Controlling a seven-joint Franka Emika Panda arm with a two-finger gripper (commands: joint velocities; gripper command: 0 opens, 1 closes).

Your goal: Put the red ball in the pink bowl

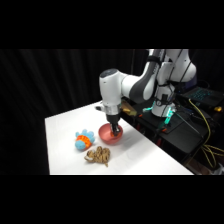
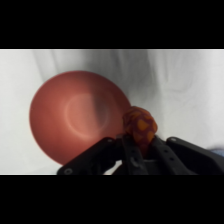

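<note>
On the white table, going from left to right in the side view, the first thing is a blue and orange plush toy with stubby knobs, lying toward the table's left edge. Just right of it and a little nearer the front edge sits a tan knotted lump, close to the plush toy but apart from it. Behind the lump and right of the plush toy stands the round, shallow, smooth pinkish-red bowl, roughly midway between the table's left and right edges.

The white arm reaches in from the upper right, and its gripper comes down from above over the right side of the bowl.

In the wrist view the pink bowl fills the left and middle, with white table around it and nothing inside it. At its right rim the small red-orange bumpy ball is pinched between the gripper's two dark fingers, which are drawn in narrow around it, holding it over the rim.
</note>
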